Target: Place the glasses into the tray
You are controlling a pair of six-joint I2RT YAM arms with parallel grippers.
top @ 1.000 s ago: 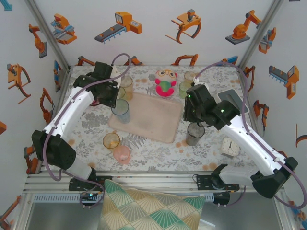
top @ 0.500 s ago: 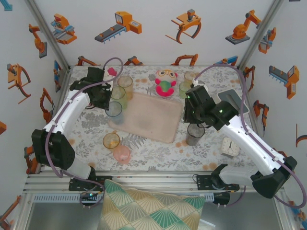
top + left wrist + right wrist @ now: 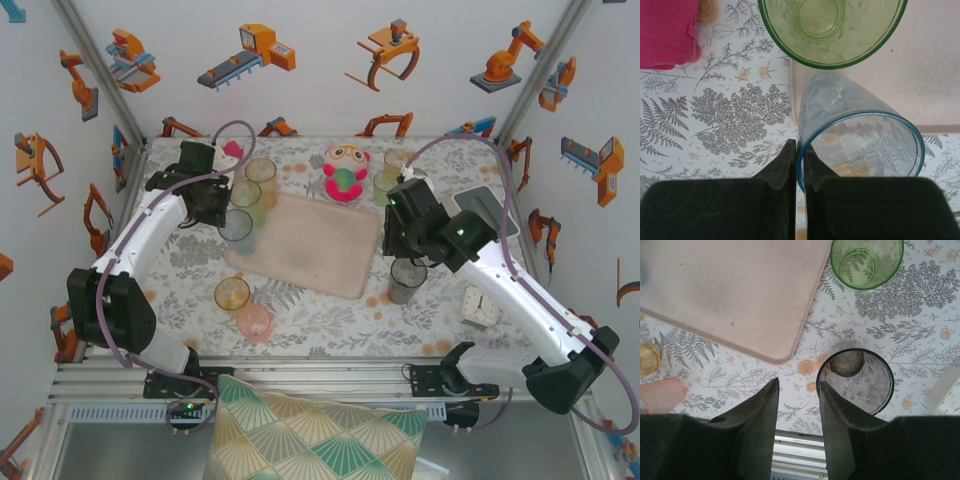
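Observation:
My left gripper [image 3: 801, 150] is shut on the rim of a blue glass [image 3: 860, 135], one finger inside and one outside. That blue glass [image 3: 237, 228] is at the left edge of the beige-pink tray [image 3: 320, 245]; whether it rests there I cannot tell. A green glass [image 3: 830, 25] stands just beyond it. My right gripper [image 3: 797, 385] hangs open over the table, its right finger beside a grey glass [image 3: 855, 380], nothing between the fingers. The grey glass [image 3: 407, 278] stands off the tray's right front corner.
An orange glass [image 3: 232, 295] and a pink glass [image 3: 255, 322] are in front of the tray. Green [image 3: 385, 183] and amber [image 3: 397, 160] glasses, a plush toy [image 3: 345, 172], a grey-white box [image 3: 485, 212], a small clock [image 3: 480, 307] and a magenta cloth [image 3: 665, 30] surround it.
My left arm has come down and slightly to the left, carrying the blue glass. The right arm has stayed still.

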